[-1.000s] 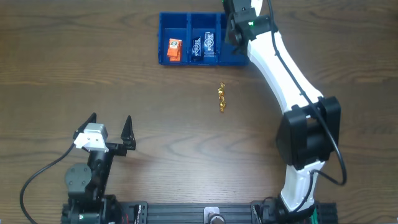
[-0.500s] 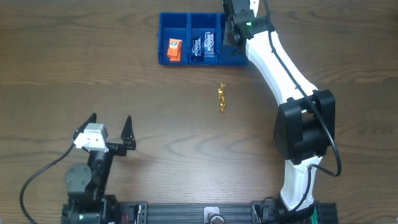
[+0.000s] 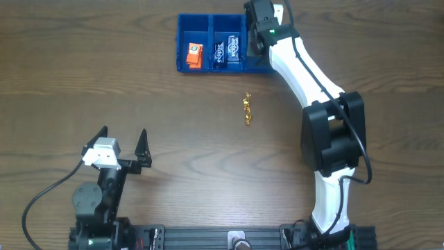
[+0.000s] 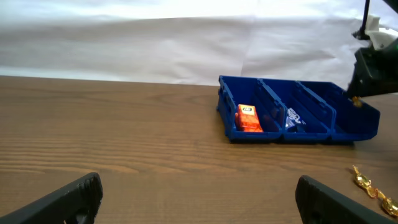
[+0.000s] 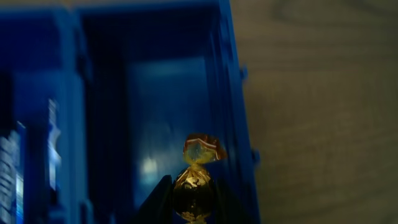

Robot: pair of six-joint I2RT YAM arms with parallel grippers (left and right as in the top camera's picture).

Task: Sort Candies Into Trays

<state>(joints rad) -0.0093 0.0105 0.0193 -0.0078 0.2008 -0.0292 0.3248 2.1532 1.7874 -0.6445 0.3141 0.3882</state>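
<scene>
while right gripper (image 5: 193,202) pinches gold candy (image 5: 198,163) over right compartment of tray (image 3: 182,31), i count orange candy (image 3: 195,56) and blue candies (image 3: 227,50) sorted; gold pair (image 3: 248,111) left on table (image 3: 104,83); left gripper (image 3: 123,142) spread wide, empty.

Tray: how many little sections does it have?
3: the left section holds an orange candy, the middle section blue packets, the right section sits under the right gripper holding a gold candy.

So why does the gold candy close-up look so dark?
Right wrist view: the gold candy hangs over the blue tray, and the whole view is dim, bar one pale glare patch on the tray's floor. Top and left wrist views: the table is evenly lit.
</scene>
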